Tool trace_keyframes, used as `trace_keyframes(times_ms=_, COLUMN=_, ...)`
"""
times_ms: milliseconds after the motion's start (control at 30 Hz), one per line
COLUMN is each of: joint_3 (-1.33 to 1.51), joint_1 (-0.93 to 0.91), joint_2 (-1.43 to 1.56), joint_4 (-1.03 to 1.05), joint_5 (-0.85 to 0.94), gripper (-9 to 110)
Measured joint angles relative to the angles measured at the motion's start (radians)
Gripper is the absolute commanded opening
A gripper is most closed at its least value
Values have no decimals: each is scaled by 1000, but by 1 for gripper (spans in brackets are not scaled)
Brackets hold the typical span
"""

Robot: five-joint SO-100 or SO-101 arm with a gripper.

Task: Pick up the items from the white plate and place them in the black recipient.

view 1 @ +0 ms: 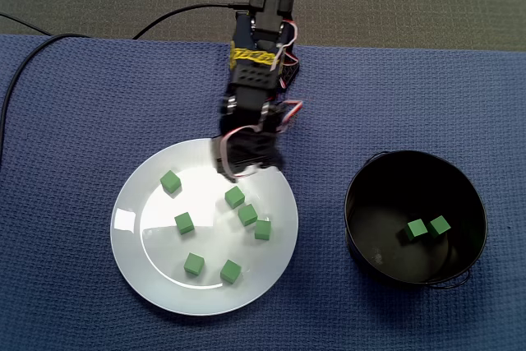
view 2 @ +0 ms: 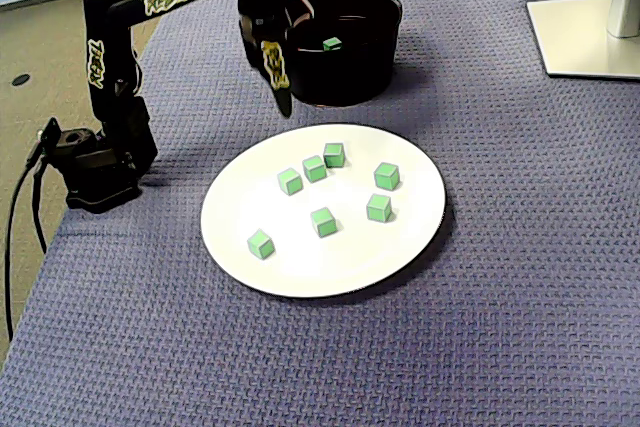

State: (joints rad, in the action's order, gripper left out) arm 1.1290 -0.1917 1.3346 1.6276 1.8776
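A white plate (view 1: 125,221) (view 2: 300,269) lies on the blue cloth and holds several green cubes, among them one at its far left (view 1: 170,181) (view 2: 260,243) and one nearest the gripper (view 1: 235,196) (view 2: 290,181). In a fixed view the black bowl (view 1: 355,203) (view 2: 340,87) sits to the right of the plate with two green cubes (view 1: 417,229) inside. In the other it stands behind the plate, with one cube (view 2: 332,44) showing. My gripper (view 1: 237,174) (view 2: 283,105) points down over the plate's edge nearest the arm, above the cloth. It is partly open and holds nothing.
The arm's base (view 2: 95,162) stands on the cloth's edge, with black cables (view 1: 25,55) trailing off it. A white monitor foot (view 2: 590,27) sits at the far right corner. Blue cloth (view 1: 66,121) lies bare around the plate and bowl.
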Motion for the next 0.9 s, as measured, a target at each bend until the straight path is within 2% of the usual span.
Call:
trace_keyframes(times_ms=167, joint_3=126, joint_1=-89, joint_2=-3, joint_4=-161, joint_5=83, gripper=33)
trace_keyframes(times_ms=633, joint_3=426, joint_1=-81, joint_2=-94, joint_4=-495, joint_5=95, gripper=30)
trace_keyframes(times_ms=900, joint_3=453, joint_1=-75, joint_2=-121, joint_4=-537, joint_5=55, gripper=11)
